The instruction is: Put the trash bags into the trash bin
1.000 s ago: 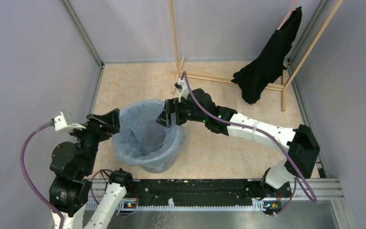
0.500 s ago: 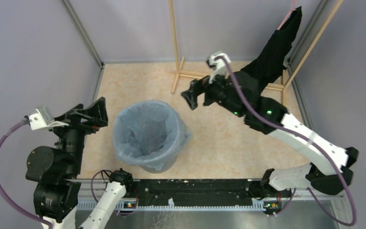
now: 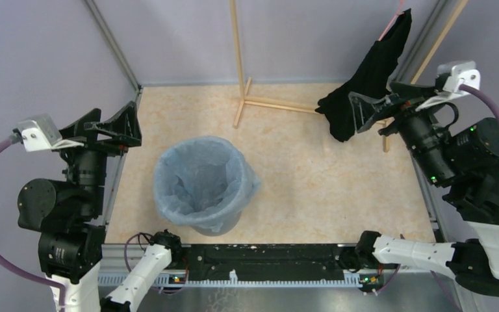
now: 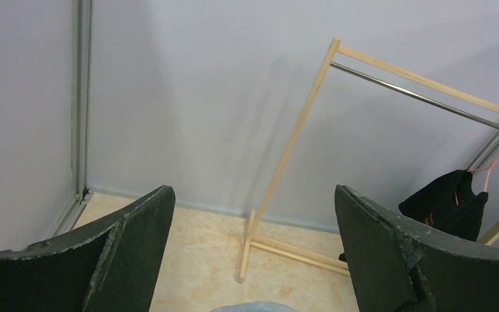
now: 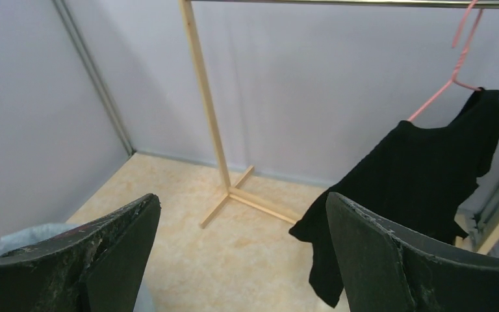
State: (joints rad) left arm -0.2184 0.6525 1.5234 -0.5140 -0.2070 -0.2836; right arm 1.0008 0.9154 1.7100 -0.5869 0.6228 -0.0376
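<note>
Arms withdrawn from round grey plastic bin, now lined by crinkly pale-blue bag. Left gripper and right gripper spread, empty. Advise staying clear of the rim.

Shone bright, even and diffuse from above — threw only a faint, soft shadow of the wooden rack onto the back wall, rendered both sharply.

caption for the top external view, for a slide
Trash bag lining the trash bin; left claw and right claw open, clear of it.
</note>
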